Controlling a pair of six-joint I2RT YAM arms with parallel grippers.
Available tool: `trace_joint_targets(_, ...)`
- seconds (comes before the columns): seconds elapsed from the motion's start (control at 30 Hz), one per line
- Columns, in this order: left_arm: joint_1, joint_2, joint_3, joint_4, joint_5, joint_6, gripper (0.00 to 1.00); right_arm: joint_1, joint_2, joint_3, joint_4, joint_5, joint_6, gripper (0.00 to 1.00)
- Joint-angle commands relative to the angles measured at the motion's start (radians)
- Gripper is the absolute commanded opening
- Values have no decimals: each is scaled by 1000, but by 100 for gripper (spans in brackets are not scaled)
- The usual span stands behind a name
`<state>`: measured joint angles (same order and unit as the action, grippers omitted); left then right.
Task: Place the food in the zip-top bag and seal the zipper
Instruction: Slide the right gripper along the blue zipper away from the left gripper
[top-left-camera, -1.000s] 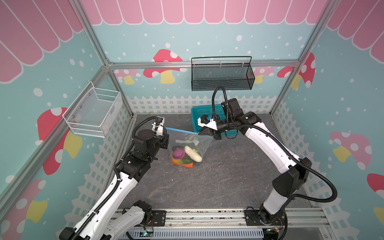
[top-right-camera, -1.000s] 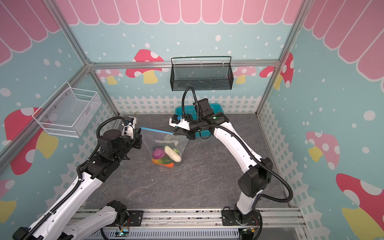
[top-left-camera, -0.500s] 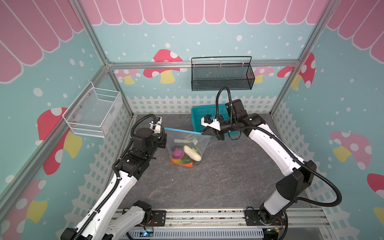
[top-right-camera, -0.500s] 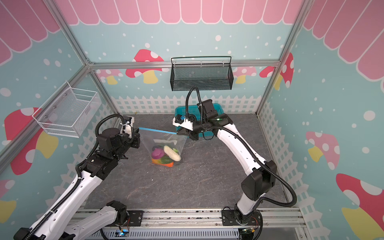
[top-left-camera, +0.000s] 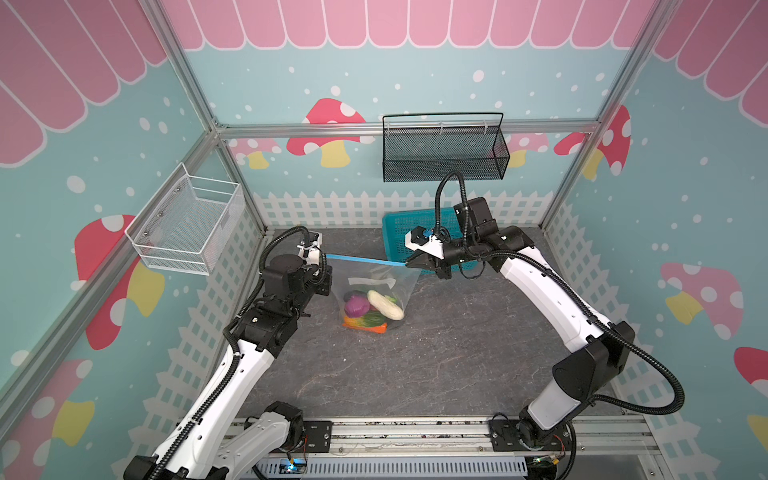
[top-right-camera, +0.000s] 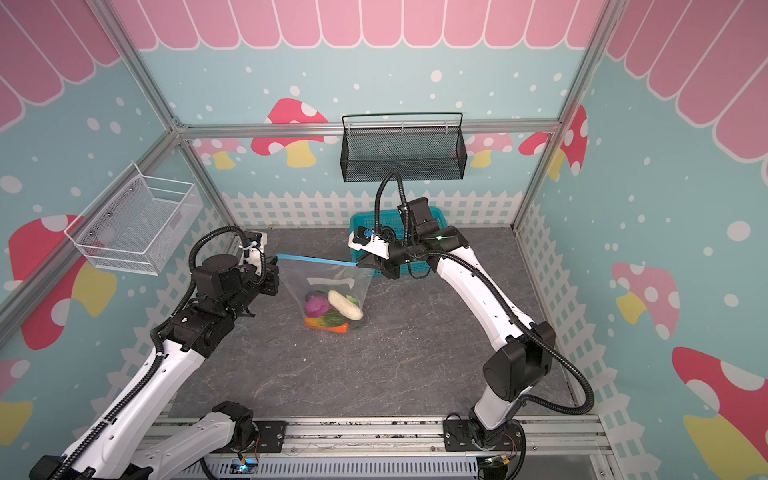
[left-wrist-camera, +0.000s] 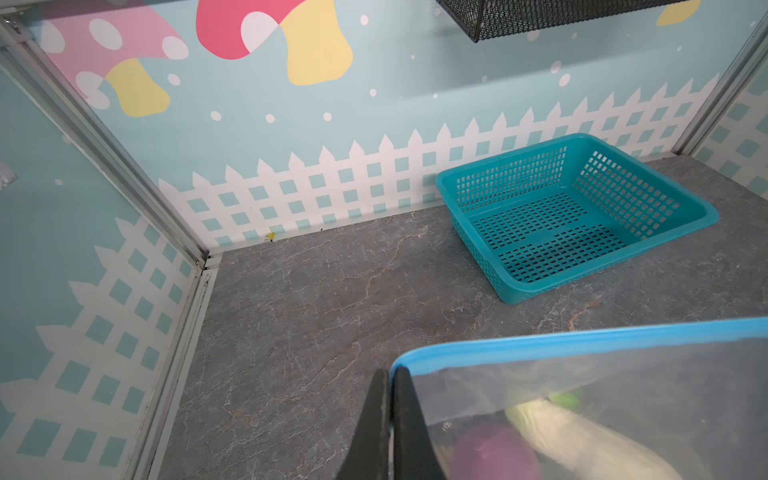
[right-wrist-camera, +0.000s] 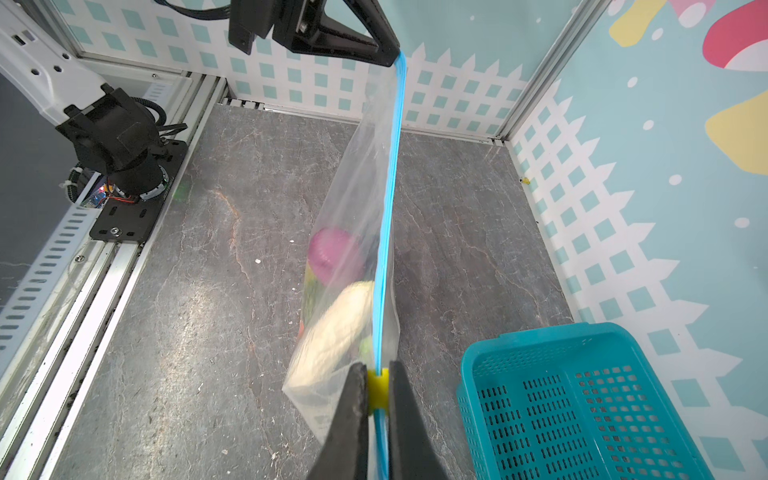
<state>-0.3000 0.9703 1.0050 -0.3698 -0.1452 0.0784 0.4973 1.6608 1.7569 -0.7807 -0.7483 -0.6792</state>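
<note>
The clear zip-top bag hangs between my two grippers in both top views. Its blue zipper is stretched taut. The food lies at the bag's bottom, low by the table: a purple onion, a white radish, and orange and green pieces. My left gripper is shut on the bag's left corner, at the zipper's end. My right gripper is shut on the yellow slider near the right end.
An empty teal lattice basket stands by the back wall, just behind my right gripper. A black mesh basket hangs on the back wall and a white wire basket on the left wall.
My right gripper has slid slightly right along the zipper with the slider. My left gripper has drawn slightly left. The blue strip now spans a bit wider.
</note>
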Motion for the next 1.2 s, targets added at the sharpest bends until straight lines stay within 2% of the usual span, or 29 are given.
trace_joint_targets(0.0,22,-1,29,-4,-39,2,0,-13,-36,-10,-15,-5,-8,0)
trace_joint_targets(0.73,49,-13,5,3,-4,-23,0,-43,-63,-66,7,13,-7,7)
trace_joint_targets(0.77,51,-12,6,5,5,-26,0,-43,-62,-67,11,13,0,9)
trace_joint_targets(0.9,48,-30,1,29,102,-34,0,-23,-54,-55,21,-24,33,30)
trace_joint_targets(1.03,47,-55,-3,70,230,-42,0,40,-8,11,17,49,75,50)
trace_joint_targets(1.1,45,-63,-4,79,249,-43,0,61,39,71,-1,81,102,59)
trace_joint_targets(1.17,44,-70,-5,85,266,-40,0,81,102,156,-49,104,117,64)
